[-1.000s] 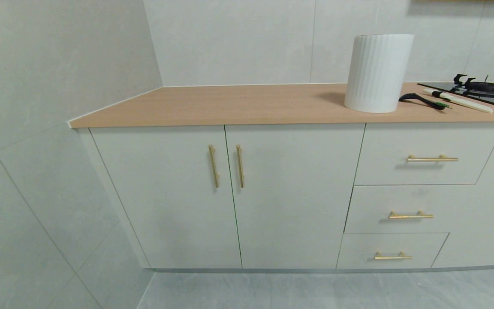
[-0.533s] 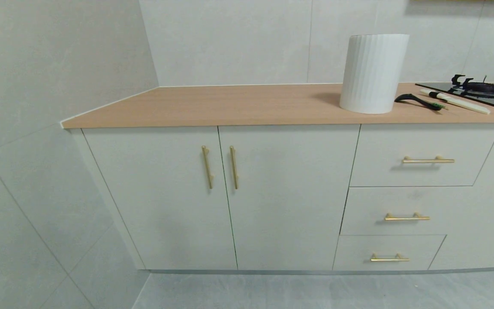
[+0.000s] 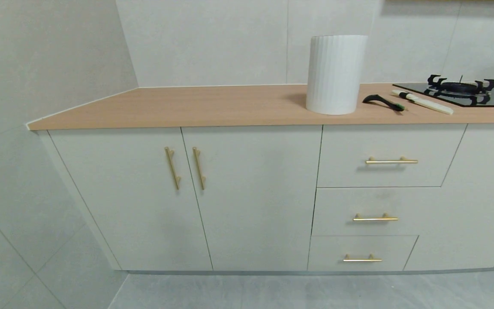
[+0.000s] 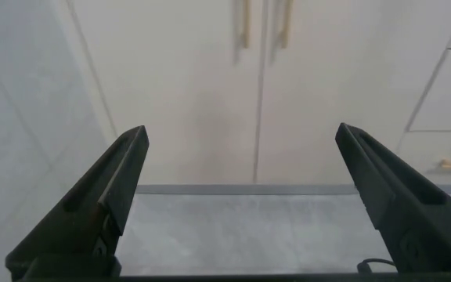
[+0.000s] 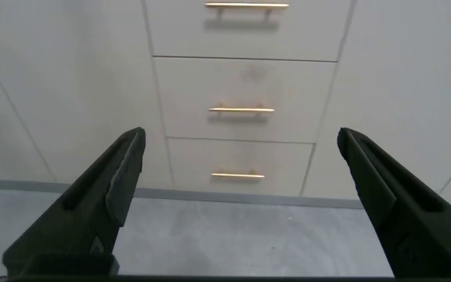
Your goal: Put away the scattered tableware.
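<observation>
On the wooden countertop stands a tall white ribbed holder. Right of it lie a black-handled utensil and a long cream-coloured utensil with a dark end. My left gripper is open, low before the cabinet doors and above the grey floor, nothing between its fingers. My right gripper is also open and holds nothing, low in front of the stacked drawers.
A black gas hob sits at the counter's right end. Below are two doors with gold handles and three drawers. A tiled wall closes the left side. Grey floor lies before the cabinet.
The whole head picture has shifted left, so the camera has turned or moved to the right; more of the hob shows. Nothing on the counter has moved.
</observation>
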Available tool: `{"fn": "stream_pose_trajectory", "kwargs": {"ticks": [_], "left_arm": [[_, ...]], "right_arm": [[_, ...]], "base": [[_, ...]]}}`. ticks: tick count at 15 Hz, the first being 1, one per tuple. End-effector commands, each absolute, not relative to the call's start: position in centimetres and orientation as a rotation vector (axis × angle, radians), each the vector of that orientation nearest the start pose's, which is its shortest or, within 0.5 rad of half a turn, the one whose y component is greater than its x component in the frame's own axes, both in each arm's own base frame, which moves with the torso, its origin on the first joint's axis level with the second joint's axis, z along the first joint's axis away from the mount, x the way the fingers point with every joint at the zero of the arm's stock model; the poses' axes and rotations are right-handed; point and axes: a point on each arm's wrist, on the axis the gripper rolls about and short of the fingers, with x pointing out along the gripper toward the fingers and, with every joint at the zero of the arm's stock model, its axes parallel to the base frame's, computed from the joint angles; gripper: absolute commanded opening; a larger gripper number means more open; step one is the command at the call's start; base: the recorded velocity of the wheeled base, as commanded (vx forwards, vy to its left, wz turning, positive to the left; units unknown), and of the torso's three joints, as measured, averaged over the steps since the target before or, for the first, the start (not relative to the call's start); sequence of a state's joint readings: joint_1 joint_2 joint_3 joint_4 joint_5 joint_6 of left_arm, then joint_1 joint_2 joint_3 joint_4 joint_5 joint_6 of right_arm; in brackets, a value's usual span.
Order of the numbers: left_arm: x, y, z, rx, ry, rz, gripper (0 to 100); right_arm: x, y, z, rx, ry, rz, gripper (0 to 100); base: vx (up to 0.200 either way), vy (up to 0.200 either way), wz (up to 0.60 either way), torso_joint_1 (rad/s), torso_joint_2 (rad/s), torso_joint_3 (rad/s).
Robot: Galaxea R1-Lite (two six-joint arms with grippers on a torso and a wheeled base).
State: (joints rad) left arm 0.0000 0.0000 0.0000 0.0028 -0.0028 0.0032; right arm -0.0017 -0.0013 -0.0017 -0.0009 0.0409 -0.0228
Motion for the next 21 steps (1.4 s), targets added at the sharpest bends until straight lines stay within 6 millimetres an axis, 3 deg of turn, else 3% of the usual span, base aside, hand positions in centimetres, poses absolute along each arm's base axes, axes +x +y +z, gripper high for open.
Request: {"fn": "stream_pose_trajectory", "kwargs": {"ticks": [1, 6, 15, 18, 21], "left_arm": [[-2.28, -0.01, 7.53, 0.003, 0.002, -0.003, 100], [-2.28, -0.01, 7.53, 0.003, 0.002, -0.003, 100], [-2.28, -0.01, 7.52, 0.002, 0.003, -0.003, 100], [-2.28, 0.0, 7.53, 0.002, 0.002, -0.002, 100], [-2.28, 0.0, 7.53, 0.002, 0.002, -0.002, 100]], "right_arm": [[-2.29, 0.1, 7.61, -0.023, -0.004, 0.04, 100], [-2.29, 0.1, 7.61, -0.022, -0.003, 0.04, 100], [-2.29, 0.1, 7.61, -0.02, -0.003, 0.04, 100], [-2.29, 0.1, 7.61, -0.02, -0.003, 0.04, 100], [-2.29, 0.09, 7.61, -0.018, -0.003, 0.037, 100]], "base": [[0.0, -0.2, 0.0, 0.002, 0.01, 0.002], [0.0, -0.2, 0.0, 0.006, 0.0, 0.0], [0.0, 0.0, 0.0, 0.0, 0.0, 0.0], [0.2, 0.0, 0.0, 0.001, 0.0, -0.001], [0.0, 0.0, 0.0, 0.0, 0.0, 0.0]]}}
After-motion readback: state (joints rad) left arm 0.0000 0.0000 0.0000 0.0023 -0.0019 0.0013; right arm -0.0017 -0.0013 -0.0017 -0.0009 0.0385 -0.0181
